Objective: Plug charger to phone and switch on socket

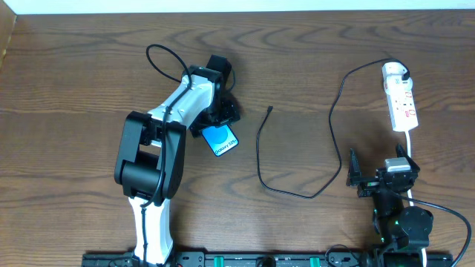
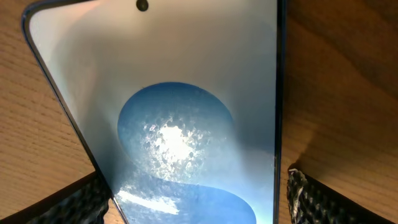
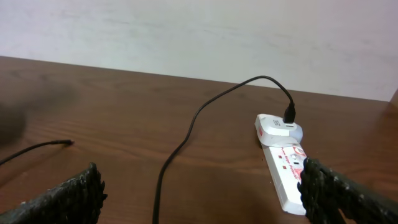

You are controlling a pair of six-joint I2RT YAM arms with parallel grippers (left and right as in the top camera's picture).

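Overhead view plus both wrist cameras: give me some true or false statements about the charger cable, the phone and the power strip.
1. The thin black charger cable has its connector tip plugged into the slim blue-screened phone. False: the tip lies loose on the wooden table, apart from the phone.
2. The cable's other end meets the white plug at the far end of the narrow white power strip. True.
3. The right gripper grips the power strip. False: it is open and empty.
4. The left gripper straddles the phone. True.
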